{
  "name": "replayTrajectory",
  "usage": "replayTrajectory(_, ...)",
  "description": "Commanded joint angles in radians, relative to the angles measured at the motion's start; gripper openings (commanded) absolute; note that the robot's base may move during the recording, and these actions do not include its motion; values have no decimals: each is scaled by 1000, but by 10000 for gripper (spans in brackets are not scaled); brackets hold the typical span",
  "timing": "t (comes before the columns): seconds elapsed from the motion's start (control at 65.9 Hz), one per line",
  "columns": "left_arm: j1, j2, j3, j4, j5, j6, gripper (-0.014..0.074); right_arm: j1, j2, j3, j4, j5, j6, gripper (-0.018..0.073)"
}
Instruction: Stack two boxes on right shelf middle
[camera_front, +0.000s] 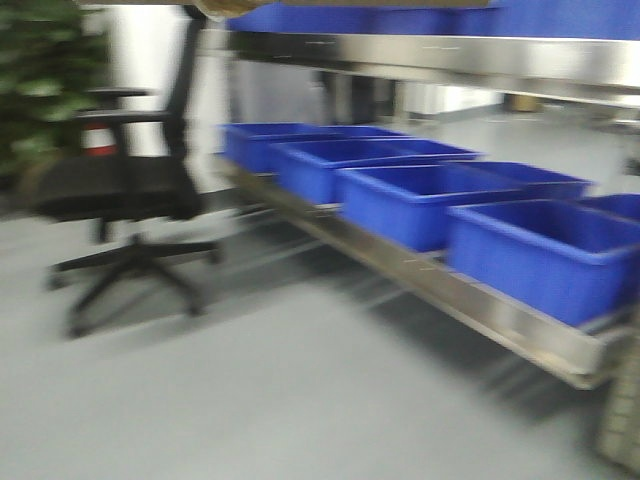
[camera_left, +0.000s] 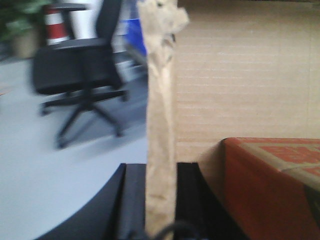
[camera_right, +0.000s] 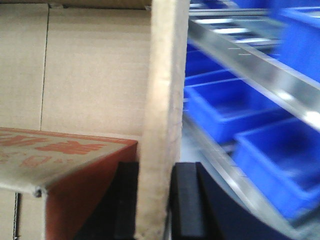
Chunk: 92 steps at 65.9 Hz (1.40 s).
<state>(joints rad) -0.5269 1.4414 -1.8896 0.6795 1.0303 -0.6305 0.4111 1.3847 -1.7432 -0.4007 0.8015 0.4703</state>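
Two wrist views show the grip; only the front view shows the rack at length.

1. Left gripper (camera_left: 161, 202): its black fingers (camera_left: 132, 200) are pressed against both faces of an upright tan corrugated cardboard edge (camera_left: 161, 100). The edge rises straight up from between the fingers. On the right of this gripper you see the plain tan cardboard box wall (camera_left: 240, 75) and, low down, a red-printed carton (camera_left: 270, 190). On its left, well apart, are a black office chair (camera_left: 75, 65) and a red-and-white striped cone (camera_left: 55, 22) on the grey floor.

2. Right gripper (camera_right: 153, 202): its black fingers (camera_right: 184, 200) are likewise clamped on a tan cardboard edge (camera_right: 162, 75). The box wall (camera_right: 90, 75) and the red-printed carton (camera_right: 65, 155) lie to its left. To its right, the shiny stainless-steel shelf rail (camera_right: 250, 65) runs diagonally with blue plastic bins (camera_right: 225, 105) below it.

3. Front view: heavily blurred. It shows the upper shelf rail (camera_front: 450, 60), a row of blue bins (camera_front: 540, 250) on the lower level, the chair (camera_front: 120, 190) and a green plant (camera_front: 40, 80).

You cannot tell from these views whether both edges belong to one box.
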Motion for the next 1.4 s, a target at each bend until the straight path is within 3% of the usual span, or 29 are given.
replayTrajectory(0.0,5,-6,-12,49,-1,-1,-111,-10,-18,-13,-51,-54,11,-153)
replayTrajectory(1.381,5,-6,-12,93,-1,-1,-111,-10,-18,-13,-51,-56,11,-153)
